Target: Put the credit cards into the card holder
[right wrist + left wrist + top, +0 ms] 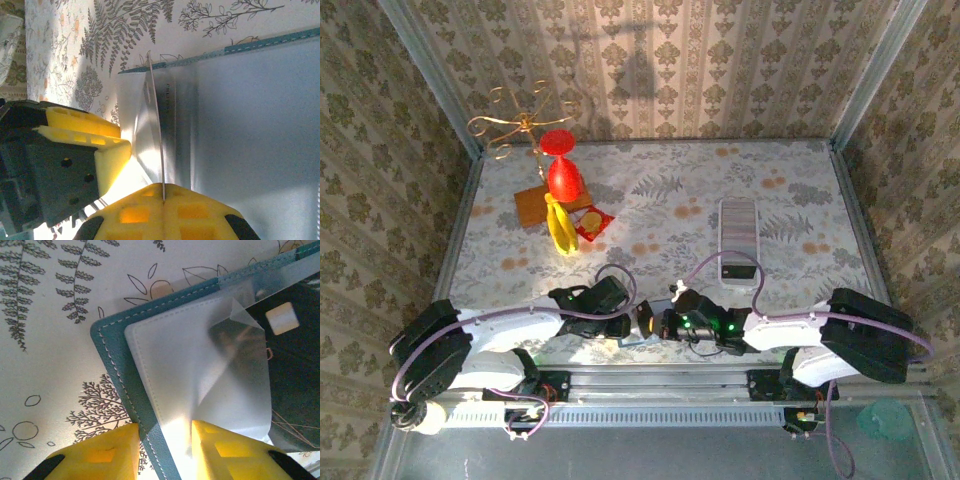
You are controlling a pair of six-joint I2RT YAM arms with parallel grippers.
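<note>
- The left claw (164, 437) has its fingers partly apart, with the tips over the near edge of the holder (112, 355). Whether they press on it cannot be told.
- The holder lies open on the table at the near edge, between the two claws and touching or almost touching both. Its stitched teal edge runs away from the left fingers.
- One clear sleeve (200, 375) stands up off the holder, edge-on to the right claw (164, 196). That claw is closed flat on the sleeve's rim.
- No card shows in either claw, so the pocket looks held open but unfilled.
- A pale striped slab (738, 240) lies behind the right claw, well apart from the holder and nearer the right arm. Whether it is the cards cannot be told.
- If so, the left arm would likely have to cross over to fetch one.
</note>
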